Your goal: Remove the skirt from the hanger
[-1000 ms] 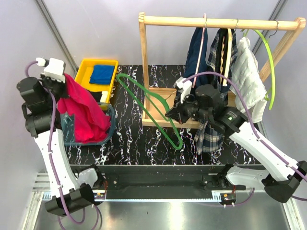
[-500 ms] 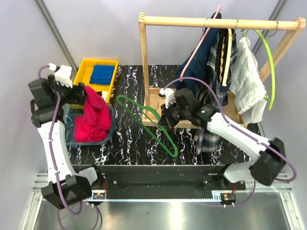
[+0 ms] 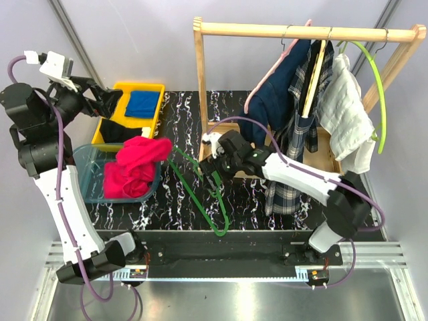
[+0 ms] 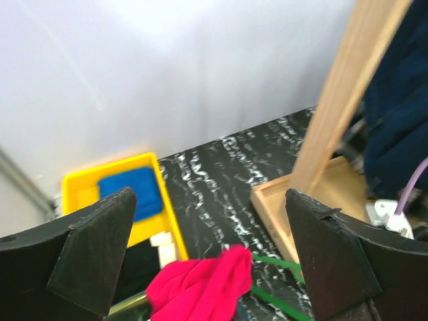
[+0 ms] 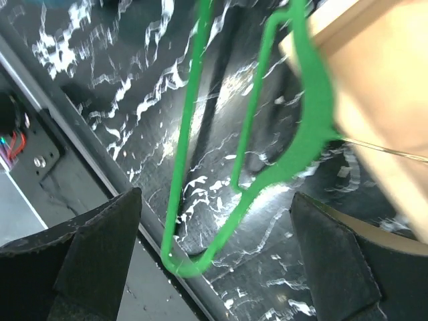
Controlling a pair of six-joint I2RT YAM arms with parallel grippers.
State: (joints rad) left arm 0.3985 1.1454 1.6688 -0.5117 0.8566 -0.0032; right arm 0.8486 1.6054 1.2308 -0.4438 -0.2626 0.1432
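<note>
Plaid skirt [image 3: 284, 180] hangs on a cream hanger [image 3: 313, 73] behind the right fingers [image 5: 80, 261], spread over a green hanger [image 5: 184, 154]; left fingers [image 4: 87, 254] spread.

no readable text, labels or numbers anywhere

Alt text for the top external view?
The plaid skirt hangs on its cream hanger on the wooden rack. The open right fingers are low over a green hanger on the black table; the open left fingers are raised above a yellow tray.
</note>
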